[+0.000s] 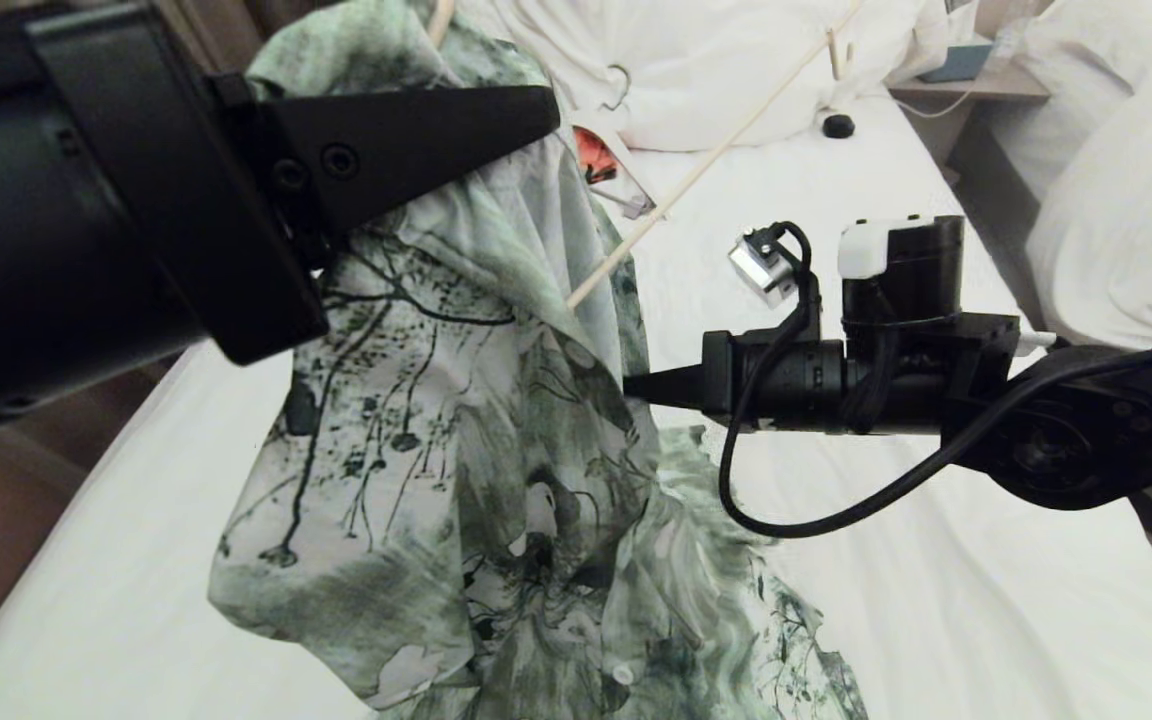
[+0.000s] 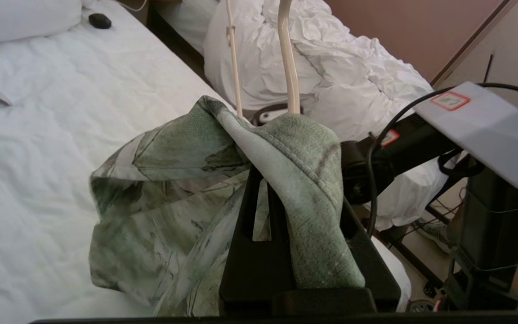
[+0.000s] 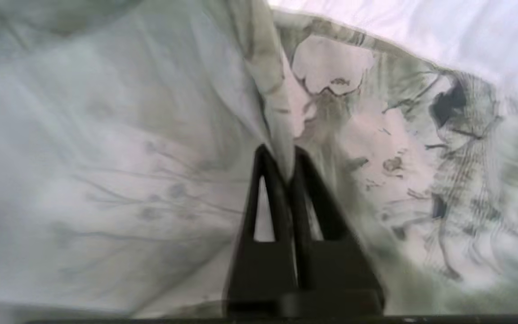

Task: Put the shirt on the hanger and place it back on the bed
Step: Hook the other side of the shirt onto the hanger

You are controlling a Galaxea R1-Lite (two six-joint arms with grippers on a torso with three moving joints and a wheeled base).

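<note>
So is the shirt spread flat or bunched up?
Bunched: the shirt hangs in folds, pinched by the left gripper and right gripper.

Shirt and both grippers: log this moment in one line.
left gripper: shut on shirt | right gripper: shut on shirt | hanger: one end inside shirt

I see soft, even indoor light; the white bed glares slightly at upper centre, and my right wrist view is blurred throughout.

Hidden and cut-off parts

The shirt covers one end of the hanger, whose hook lies beyond the left wrist view's edge. Cloth hides the left gripper fingers' tips. The right wrist view is blurred, its print smeared.
</note>
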